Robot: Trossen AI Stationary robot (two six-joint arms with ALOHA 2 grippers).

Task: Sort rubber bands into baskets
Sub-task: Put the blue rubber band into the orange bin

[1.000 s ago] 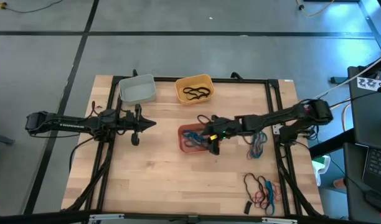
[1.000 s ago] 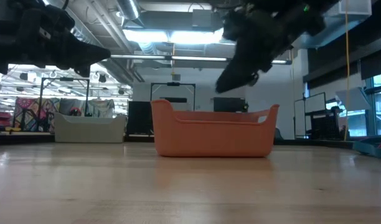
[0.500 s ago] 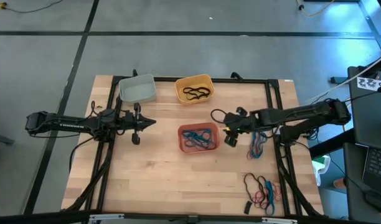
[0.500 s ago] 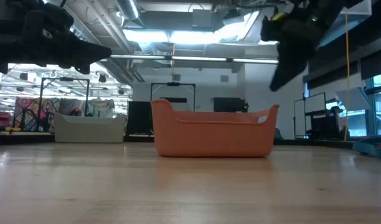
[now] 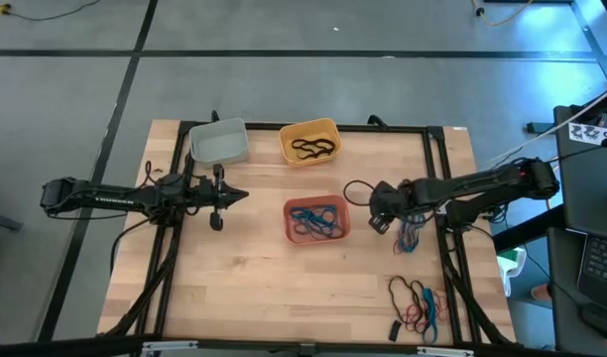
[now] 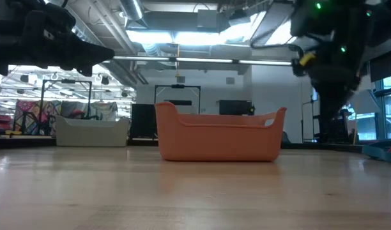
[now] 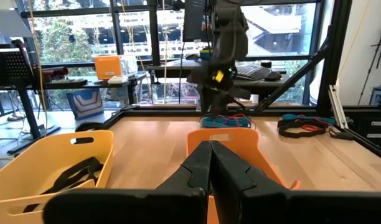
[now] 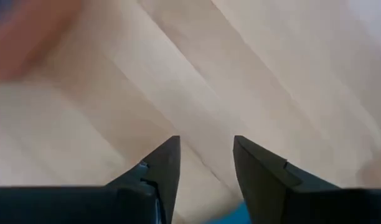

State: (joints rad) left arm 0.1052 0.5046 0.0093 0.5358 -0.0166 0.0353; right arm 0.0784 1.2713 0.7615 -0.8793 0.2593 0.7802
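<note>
Sorting is partly done. Salmon-red plastic basket [image 5: 317, 219] at the centre of the wooden tabletop [image 5: 254, 288] holds blue rubber bands [image 5: 318, 217]; yellow-orange basket [image 5: 309, 142] holds black ones; pale grey basket [image 5: 220, 142] looks empty. Two loose piles of bands [image 5: 418, 303] remain at right. Right pincer [image 8: 206, 158], open and empty, hovers beside the nearer pile [image 5: 411, 234]. Left pincer [image 7: 210, 163] waits at left, closed on nothing.

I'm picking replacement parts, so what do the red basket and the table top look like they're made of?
The salmon-red basket looks like moulded plastic: smooth matte walls, rounded corners, a curved rim. The table top looks like pale wood in glued strips with visible grain and a light sheen, probably butcher block.
</note>
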